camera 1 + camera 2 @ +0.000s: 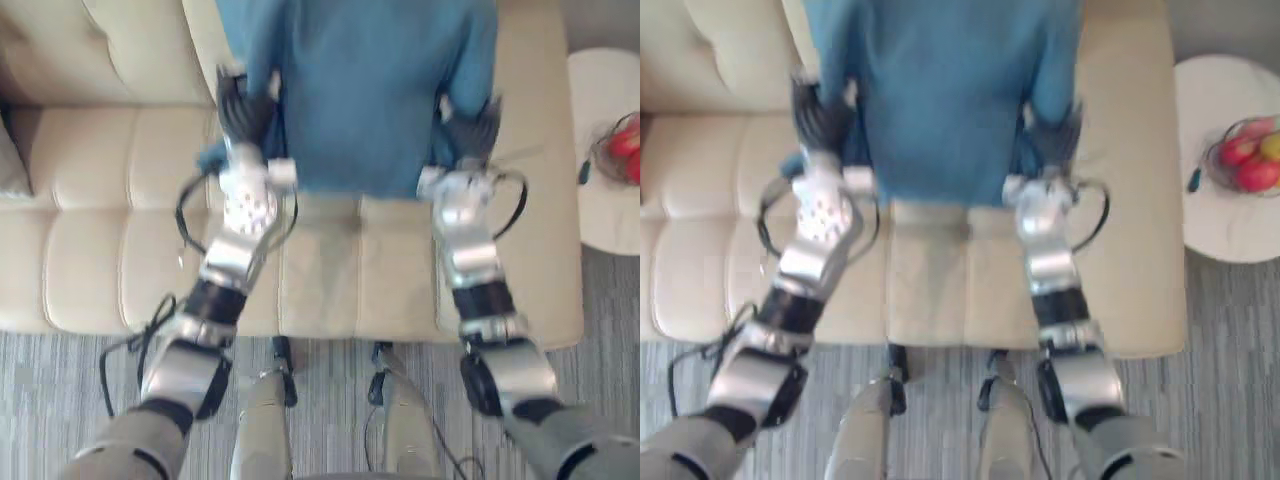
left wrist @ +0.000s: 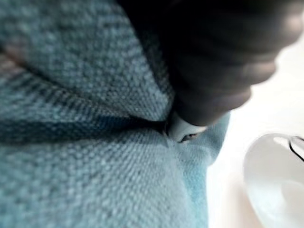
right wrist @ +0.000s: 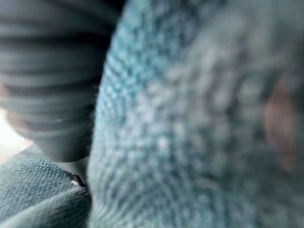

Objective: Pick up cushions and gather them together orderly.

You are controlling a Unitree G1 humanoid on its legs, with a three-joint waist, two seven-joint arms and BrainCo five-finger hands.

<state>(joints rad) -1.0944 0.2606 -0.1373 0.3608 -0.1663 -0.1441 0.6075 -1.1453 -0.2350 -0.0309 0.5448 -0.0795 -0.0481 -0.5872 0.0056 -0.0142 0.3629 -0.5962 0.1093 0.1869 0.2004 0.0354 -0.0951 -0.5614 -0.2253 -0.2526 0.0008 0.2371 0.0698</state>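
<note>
Left hand [image 1: 243,108] sits against one side of the blue cushion [image 1: 360,90], right hand [image 1: 470,128] against the other, probably to carry it squarely over the sofa [image 1: 90,250]; whether either clamps it, I cannot tell.

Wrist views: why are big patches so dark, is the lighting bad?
Left wrist view: the dark mass is the cover of the left hand, close against the blue cushion; the sofa beside is brightly lit. Right wrist view: likewise, the right hand.
</note>
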